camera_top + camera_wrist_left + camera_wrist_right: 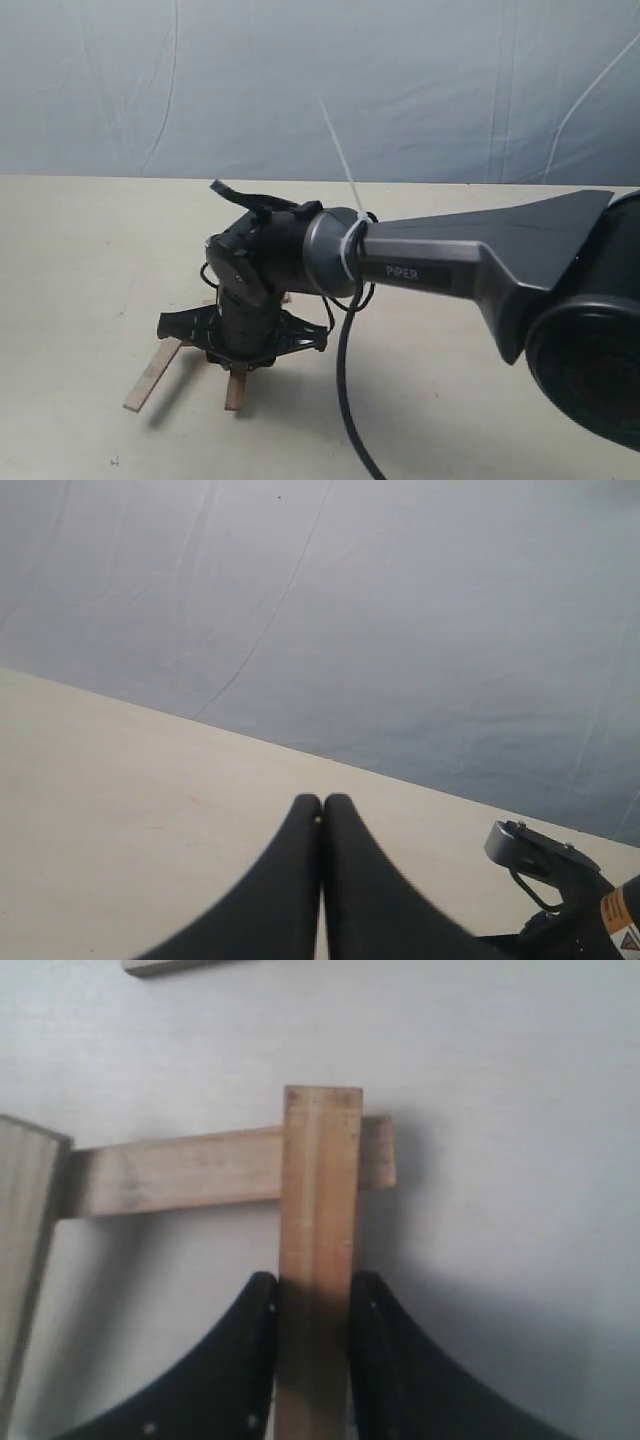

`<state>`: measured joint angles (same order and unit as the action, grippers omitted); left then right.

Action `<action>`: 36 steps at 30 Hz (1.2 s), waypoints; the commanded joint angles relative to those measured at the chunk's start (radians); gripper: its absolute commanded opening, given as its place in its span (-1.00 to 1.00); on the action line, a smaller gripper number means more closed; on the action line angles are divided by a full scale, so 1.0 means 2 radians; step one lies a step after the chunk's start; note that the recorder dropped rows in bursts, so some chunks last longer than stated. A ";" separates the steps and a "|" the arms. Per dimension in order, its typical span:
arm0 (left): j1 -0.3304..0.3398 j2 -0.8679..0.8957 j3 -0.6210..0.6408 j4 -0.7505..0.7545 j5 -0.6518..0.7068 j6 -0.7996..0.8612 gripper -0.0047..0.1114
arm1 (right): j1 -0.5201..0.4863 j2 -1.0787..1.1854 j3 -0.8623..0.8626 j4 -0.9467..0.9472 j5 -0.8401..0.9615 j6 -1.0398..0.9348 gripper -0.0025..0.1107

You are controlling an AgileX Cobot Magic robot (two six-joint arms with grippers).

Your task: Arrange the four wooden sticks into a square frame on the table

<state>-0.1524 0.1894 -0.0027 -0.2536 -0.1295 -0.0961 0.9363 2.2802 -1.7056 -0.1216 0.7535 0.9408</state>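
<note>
My right gripper is shut on a wooden stick, with a finger pressed to each long side. The free end of that stick lies across a second stick at a right angle. A third stick meets the second one's other end, and the end of a fourth stick shows further off. In the exterior view the right gripper points down at the table, hiding most of the sticks; one stick and another stick's end stick out below it. My left gripper is shut and empty above bare table.
The right arm stretches from the right edge across the middle of the table, its black cable hanging down. A blue-grey wrinkled backdrop rises behind the table's far edge. Part of the right arm shows in the left wrist view.
</note>
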 commanded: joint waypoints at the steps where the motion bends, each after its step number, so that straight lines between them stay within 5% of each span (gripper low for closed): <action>1: 0.001 -0.002 0.001 -0.003 -0.001 -0.002 -0.92 | 0.010 -0.001 -0.003 -0.037 -0.006 0.043 -0.97; 11: 0.001 -0.002 0.001 -0.003 0.002 -0.002 -0.92 | -0.010 -0.030 -0.003 -0.068 0.030 0.002 -0.97; 22: 0.001 -0.002 0.001 -0.003 0.004 -0.010 -0.92 | -0.080 -0.021 -0.089 -0.040 0.097 -0.231 -0.97; 36: 0.001 -0.002 0.001 -0.003 -0.001 -0.012 -0.92 | -0.101 0.095 -0.231 -0.043 0.086 -0.251 -0.97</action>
<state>-0.1524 0.1894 -0.0027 -0.2536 -0.1231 -0.1144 0.7380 2.4336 -2.1081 -0.2042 0.9205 0.4482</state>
